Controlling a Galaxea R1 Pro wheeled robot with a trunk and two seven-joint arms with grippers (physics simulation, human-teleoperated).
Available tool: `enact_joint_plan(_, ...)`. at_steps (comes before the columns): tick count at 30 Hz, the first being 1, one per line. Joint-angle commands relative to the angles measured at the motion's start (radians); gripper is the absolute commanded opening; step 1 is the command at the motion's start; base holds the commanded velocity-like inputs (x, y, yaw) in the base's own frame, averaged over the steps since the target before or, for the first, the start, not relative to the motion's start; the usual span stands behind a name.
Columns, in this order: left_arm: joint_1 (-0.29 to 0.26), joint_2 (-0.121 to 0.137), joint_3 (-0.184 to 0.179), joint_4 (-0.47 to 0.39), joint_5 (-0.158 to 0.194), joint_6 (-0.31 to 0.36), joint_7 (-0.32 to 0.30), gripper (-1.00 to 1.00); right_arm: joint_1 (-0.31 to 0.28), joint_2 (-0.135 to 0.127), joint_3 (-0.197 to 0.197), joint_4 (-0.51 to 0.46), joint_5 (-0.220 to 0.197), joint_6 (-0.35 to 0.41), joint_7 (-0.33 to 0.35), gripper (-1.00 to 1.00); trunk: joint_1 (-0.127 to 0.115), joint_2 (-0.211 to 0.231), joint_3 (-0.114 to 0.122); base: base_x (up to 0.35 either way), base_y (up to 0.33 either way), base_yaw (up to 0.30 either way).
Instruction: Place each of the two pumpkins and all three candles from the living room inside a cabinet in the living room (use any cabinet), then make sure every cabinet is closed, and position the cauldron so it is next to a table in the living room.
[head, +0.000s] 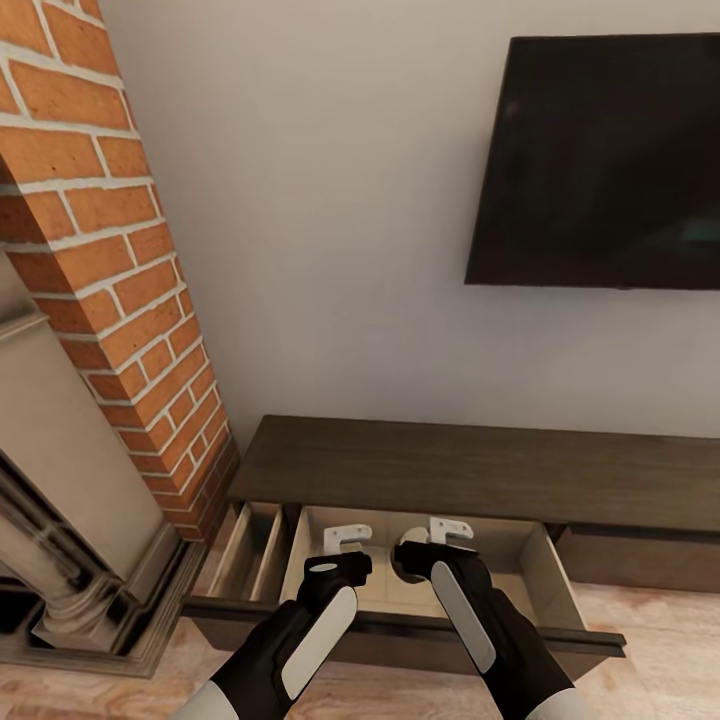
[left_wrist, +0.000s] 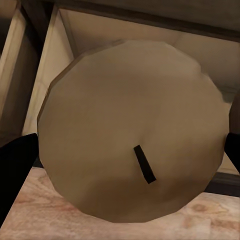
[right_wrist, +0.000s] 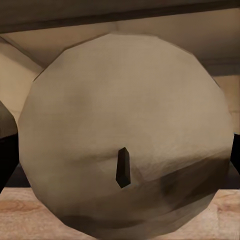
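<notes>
The long dark-brown cabinet (head: 450, 465) stands against the wall with one wide drawer (head: 525, 565) pulled out, its inside pale wood. Both arms reach down over that drawer. My left gripper (head: 345, 545) is shut on an olive-tan candle (left_wrist: 130, 130), whose flat top and dark wick face the left wrist camera, with black fingers (left_wrist: 15, 172) at its sides. My right gripper (head: 445, 535) is shut on a second candle (right_wrist: 125, 135), seen the same way, wick toward the camera. Both candles hang above the drawer's front part. In the head view the right one shows in part beside its gripper.
A narrow open compartment (head: 250, 550) lies left of the wide drawer. The drawer's dark front panel (head: 400, 625) juts out over the wooden floor (head: 660, 610). A brick chimney (head: 100, 250) and stone fireplace surround (head: 70, 480) stand close on the left. A black TV (head: 600, 160) hangs above.
</notes>
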Motion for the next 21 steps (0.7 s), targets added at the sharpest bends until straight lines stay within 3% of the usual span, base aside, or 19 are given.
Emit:
enact_joint_plan(1, -0.001, 0.0, -0.001, -0.001, 0.004, 0.003, 0.007, -1.0, -0.001, 0.0, 0.002, -0.001, -0.01, 0.001, -0.01, -1.0, 0.004, -0.008, -0.004, 0.0, 0.0, 0.0)
enact_joint_plan(14, -0.001, 0.0, 0.0, -0.001, 0.005, 0.006, 0.003, -1.0, -0.002, 0.004, 0.002, -0.002, -0.011, 0.001, -0.006, -1.0, 0.054, -0.099, -0.045, 0.0, 0.0, -0.001)
enact_joint_plan(21, -0.001, 0.0, 0.0, -0.001, 0.005, 0.006, 0.003, -1.0, -0.002, 0.005, 0.002, -0.002, -0.012, 0.001, -0.005, -1.0, 0.081, -0.148, -0.061, 0.0, 0.0, -0.157)
